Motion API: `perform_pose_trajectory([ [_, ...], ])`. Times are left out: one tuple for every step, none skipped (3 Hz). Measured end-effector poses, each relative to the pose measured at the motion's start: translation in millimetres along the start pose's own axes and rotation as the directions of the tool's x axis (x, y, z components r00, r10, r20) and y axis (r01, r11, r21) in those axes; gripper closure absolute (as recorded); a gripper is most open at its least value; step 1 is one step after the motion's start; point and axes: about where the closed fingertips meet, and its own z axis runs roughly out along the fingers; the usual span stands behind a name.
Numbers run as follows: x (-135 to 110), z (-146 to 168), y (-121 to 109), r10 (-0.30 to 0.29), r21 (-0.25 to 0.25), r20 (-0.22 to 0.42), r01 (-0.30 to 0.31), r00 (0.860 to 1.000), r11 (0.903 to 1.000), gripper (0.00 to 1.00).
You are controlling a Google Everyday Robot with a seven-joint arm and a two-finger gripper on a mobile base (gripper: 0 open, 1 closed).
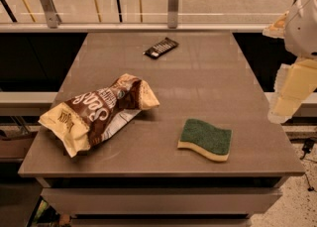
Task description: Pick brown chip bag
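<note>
The brown chip bag (96,112) lies on its side at the front left of the grey table (208,77). It has a dark brown middle with white lettering and cream-yellow ends, and its left end reaches the table's left edge. My gripper (290,92) hangs at the right edge of the view, beside the table's right edge and far to the right of the bag. It holds nothing that I can see.
A green-and-yellow sponge (205,139) lies at the front right of the table. A small black snack bar lies near the far edge. A railing with posts (172,3) runs behind the table. The white arm body (304,20) is at the upper right.
</note>
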Motion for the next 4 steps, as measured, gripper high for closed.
perform_pose_trajectory([
  [-21.5,5.2,-4.2,-0.141,0.07,0.011,0.14,0.99,0.9877,0.0],
  [-49.7,9.9,-8.4,-0.294,0.15,0.061,0.282,0.954,0.9475,0.0],
  [-86.2,17.1,-6.6,-0.453,0.196,0.122,0.426,0.883,0.8834,0.0],
  [-121.0,30.4,1.9,-0.56,0.188,0.165,0.531,0.812,0.826,0.0],
])
